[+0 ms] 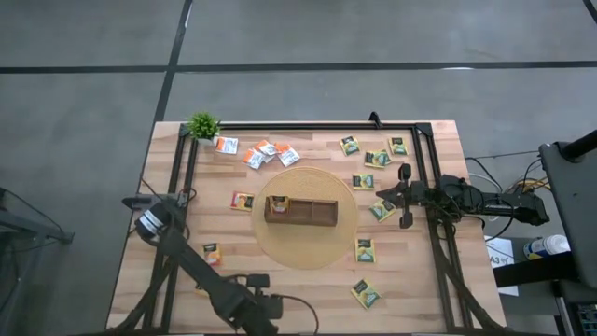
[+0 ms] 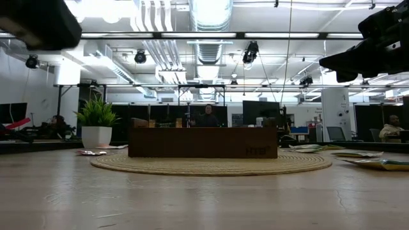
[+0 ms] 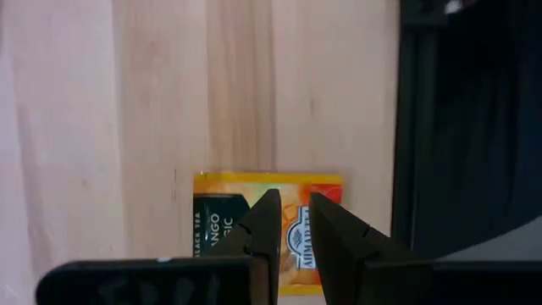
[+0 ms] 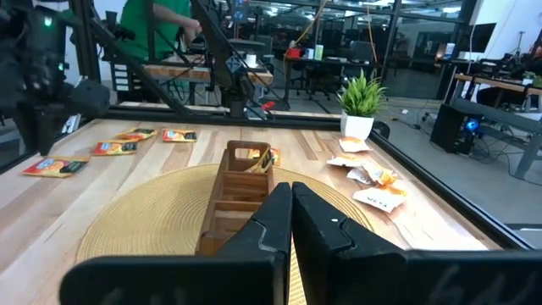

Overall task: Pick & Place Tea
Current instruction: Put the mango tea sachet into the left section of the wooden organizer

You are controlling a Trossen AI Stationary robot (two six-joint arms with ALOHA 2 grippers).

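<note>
Revealing a yellow-orange tea sachet (image 3: 267,230) under the left gripper (image 3: 292,222).

Overhead, straight down on the whole tabletop (image 1: 308,280). Low, level across it into the room, sharing the wooden tray (image 2: 203,142) and potted plant (image 2: 97,124) with the right wrist; left wrist, close above the wood.

occluded: yellow-orange sachet (image 3: 254,220) lower part behind left tool (image 3: 292,222)
</note>
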